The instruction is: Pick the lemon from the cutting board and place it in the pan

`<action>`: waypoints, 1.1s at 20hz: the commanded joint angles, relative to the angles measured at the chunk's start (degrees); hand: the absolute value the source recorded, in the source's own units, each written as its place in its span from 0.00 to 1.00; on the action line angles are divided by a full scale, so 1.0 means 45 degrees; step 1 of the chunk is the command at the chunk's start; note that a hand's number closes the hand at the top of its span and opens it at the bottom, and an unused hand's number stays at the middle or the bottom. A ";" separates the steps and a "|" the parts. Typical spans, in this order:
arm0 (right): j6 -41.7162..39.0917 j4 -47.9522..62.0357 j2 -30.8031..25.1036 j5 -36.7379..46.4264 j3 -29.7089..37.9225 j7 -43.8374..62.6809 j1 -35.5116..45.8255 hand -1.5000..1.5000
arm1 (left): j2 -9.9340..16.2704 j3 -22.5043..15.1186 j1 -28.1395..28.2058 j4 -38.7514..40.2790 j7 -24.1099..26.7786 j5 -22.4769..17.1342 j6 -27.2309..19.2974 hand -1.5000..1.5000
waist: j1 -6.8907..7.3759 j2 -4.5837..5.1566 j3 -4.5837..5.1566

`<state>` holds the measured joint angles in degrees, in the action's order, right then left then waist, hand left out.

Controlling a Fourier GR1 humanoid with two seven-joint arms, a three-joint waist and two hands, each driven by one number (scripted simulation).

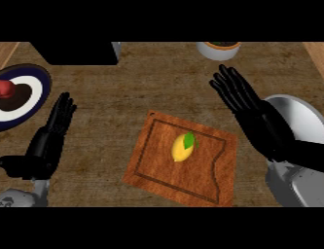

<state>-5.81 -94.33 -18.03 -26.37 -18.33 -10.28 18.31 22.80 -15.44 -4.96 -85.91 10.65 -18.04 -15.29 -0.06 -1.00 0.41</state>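
Lying on cutting board (182, 160), lemon (182, 147) left of open right robot hand (254, 114).

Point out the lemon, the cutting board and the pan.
lemon (182, 149), head view, on its yellow middle.
cutting board (155, 165), head view, on bare wood left of the lemon.
pan (304, 121), head view, on its grey inside.

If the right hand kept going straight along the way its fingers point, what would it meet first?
The right hand points up-left; along that line, just past a little bare counter, it would first meet the white pot. Height is unclear.
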 commanded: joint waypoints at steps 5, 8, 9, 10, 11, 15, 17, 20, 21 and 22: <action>0.2874 0.0873 0.0764 0.2370 0.0881 -0.0415 -0.0442 1.00 | -0.1305 -0.1043 0.0223 -0.0481 0.0646 0.1139 -0.0427 0.50 | 0.0009 0.0215 -0.0087; 0.5836 0.1681 -0.0285 0.4049 0.2056 0.0598 -0.2193 1.00 | -0.0996 -0.0594 0.0308 -0.0369 0.0033 0.0457 -0.0188 0.50 | -0.0888 0.0099 -0.0041; 0.6327 0.0943 0.0190 0.4242 0.1702 0.0453 -0.2752 0.00 | -0.1378 -0.0739 0.0215 -0.0109 0.0212 0.0469 -0.0221 0.50 | -0.0839 0.0105 -0.0052; 0.6998 0.0817 0.0675 0.5049 0.0986 0.0198 -0.3441 0.00 | -0.1182 -0.0807 0.0257 -0.0348 -0.0008 0.0442 -0.0003 0.50 | -0.0535 0.0117 -0.0068; 0.6743 -0.0715 0.0354 0.5117 0.0580 0.0201 -0.4641 0.00 | -0.1318 -0.0883 0.0144 -0.0599 -0.0281 0.0474 -0.0084 0.50 | -0.0491 0.0097 -0.0077; 0.7491 -0.1999 -0.0656 0.7458 -0.0490 0.0457 -0.6499 0.00 | -0.1399 -0.0998 0.0250 -0.0403 0.0009 0.0785 0.0037 0.50 | -0.0330 0.0147 -0.0068; 0.7292 -0.3049 -0.1592 0.7895 -0.0051 0.1950 -0.6221 0.00 | -0.1708 -0.1310 0.0379 -0.0694 -0.0090 0.1099 -0.0193 0.50 | -0.0168 0.0167 -0.0071; 0.6686 -0.2843 -0.1599 0.8925 -0.0580 0.3781 -0.5041 0.00 | -0.2130 -0.1126 -0.0341 0.0040 -0.0147 0.1166 -0.0005 0.50 | -0.0031 0.0222 -0.0076; 0.7108 -0.3718 -0.1404 1.0135 -0.1539 0.5275 -0.4859 0.00 | -0.1863 -0.1494 0.0616 -0.0568 0.0009 0.1417 -0.0121 0.50 | 0.0054 0.0190 -0.0061; 0.6599 -0.3581 -0.1776 1.0056 -0.1343 0.5142 -0.5242 0.00 | -0.1413 -0.0949 0.0311 -0.1043 -0.0647 0.0793 0.0469 0.50 | 0.0023 0.0193 -0.0074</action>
<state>25.21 -107.71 -23.96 12.65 -21.63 5.08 -5.42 15.36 -20.45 -4.35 -88.48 9.30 -13.59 -15.09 -0.52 -0.19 0.10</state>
